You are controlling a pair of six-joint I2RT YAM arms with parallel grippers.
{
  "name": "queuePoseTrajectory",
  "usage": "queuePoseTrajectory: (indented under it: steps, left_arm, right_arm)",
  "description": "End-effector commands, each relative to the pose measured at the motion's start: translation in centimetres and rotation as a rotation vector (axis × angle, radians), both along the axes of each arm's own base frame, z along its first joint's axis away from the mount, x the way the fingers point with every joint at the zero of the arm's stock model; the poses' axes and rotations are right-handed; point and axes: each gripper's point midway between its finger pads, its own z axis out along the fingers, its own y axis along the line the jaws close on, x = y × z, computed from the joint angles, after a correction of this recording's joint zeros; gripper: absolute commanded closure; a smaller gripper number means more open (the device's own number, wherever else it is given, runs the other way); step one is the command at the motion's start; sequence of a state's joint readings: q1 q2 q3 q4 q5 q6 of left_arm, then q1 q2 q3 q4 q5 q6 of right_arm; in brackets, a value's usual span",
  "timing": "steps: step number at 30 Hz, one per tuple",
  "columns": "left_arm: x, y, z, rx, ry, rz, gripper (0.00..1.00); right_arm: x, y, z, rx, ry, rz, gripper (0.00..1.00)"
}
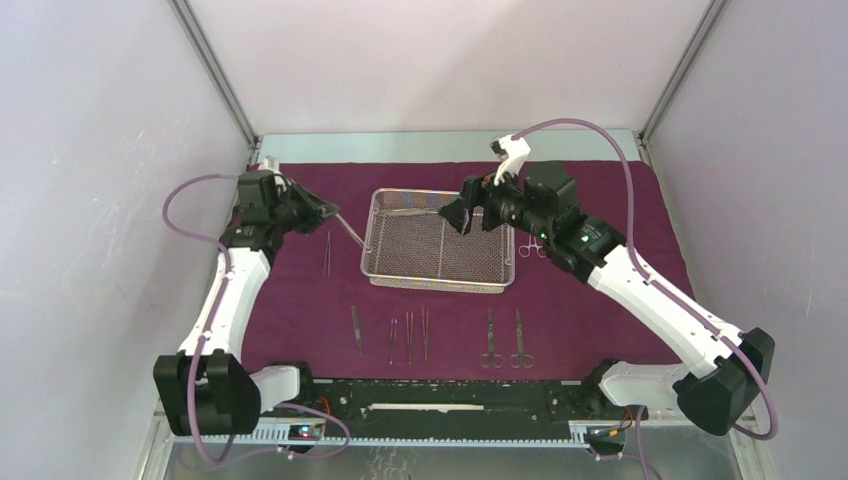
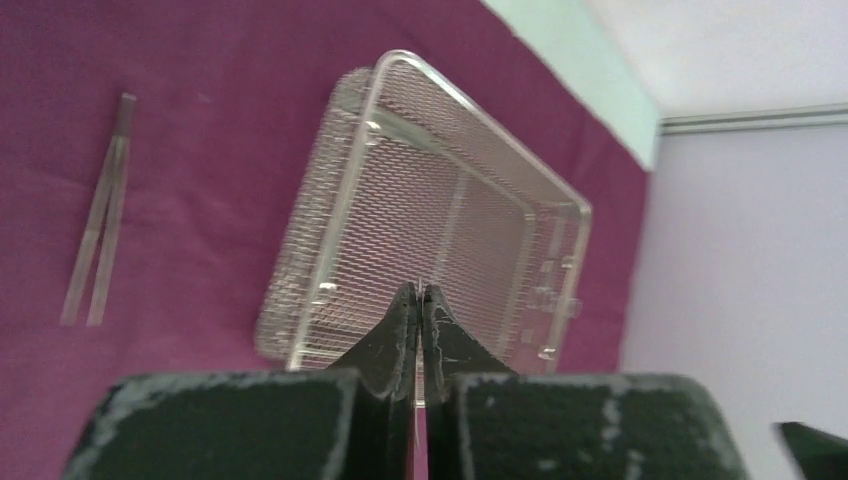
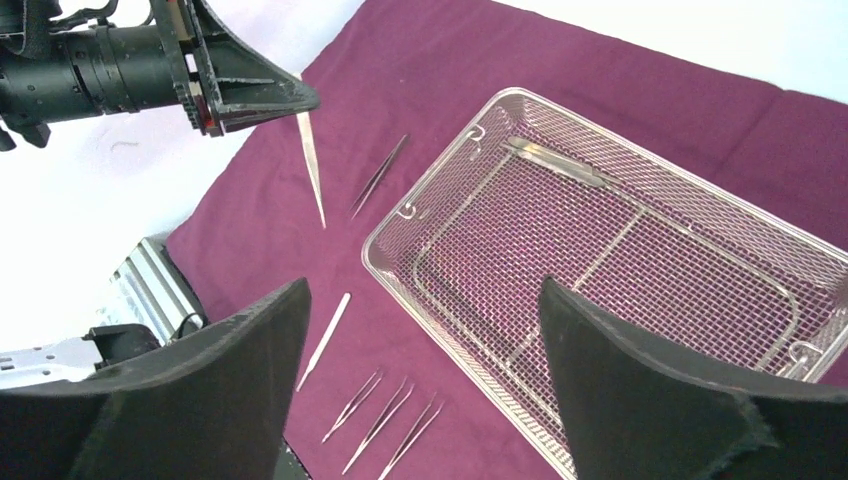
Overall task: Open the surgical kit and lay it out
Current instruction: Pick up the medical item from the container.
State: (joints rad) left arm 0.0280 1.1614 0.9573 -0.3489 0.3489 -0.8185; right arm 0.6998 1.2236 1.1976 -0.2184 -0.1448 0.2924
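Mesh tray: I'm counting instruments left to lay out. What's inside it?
One slim steel instrument lies by the far wall. The right hand hides part of the tray.

Three plain, pale lilac-white panels close in the work area: a left wall (image 1: 90, 150), a back wall (image 1: 440, 60) and a right wall (image 1: 770, 120). Slim grey metal posts mark the two far corners, one on the left (image 1: 215, 75) and one on the right (image 1: 680, 70), both leaning outward in the top view. A pale green strip of the table (image 1: 440, 148) shows along the far edge. The light is soft and even, with only faint shadows.
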Motion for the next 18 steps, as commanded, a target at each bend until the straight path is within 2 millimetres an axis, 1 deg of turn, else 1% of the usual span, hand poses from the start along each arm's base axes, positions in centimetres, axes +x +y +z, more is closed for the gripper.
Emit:
queuePoseTrajectory:
  steps: [1,4,11,16,18]
  left_arm:
    - [-0.5,2.6,-0.9,0.278,0.031,-0.069,1.0]
    - [-0.1,3.1,-2.1,0.333,0.071,-0.101,1.0]
    - [1.2,4.4,-5.2,0.454,0.178,-0.17,1.0]
    - [2.1,5.9,-7.1,0.576,0.255,-0.208,1.0]
    - [2.7,6.1,-7.8,0.609,0.274,-0.229,1.0]
  right_arm:
    - [-0.3,-1.3,0.5,-0.006,-0.011,0.022,0.03]
    - [0.1,-2.0,0.4,-0.006,-0.001,0.021,0.0]
    - [0.8,-2.9,0.0,0.0,0.02,0.024,0.0]
    - [1.1,-4.1,-0.2,0.027,0.026,0.009,0.0]
    - [1.2,-4.4,0.1,0.035,0.026,0.008,0.0]
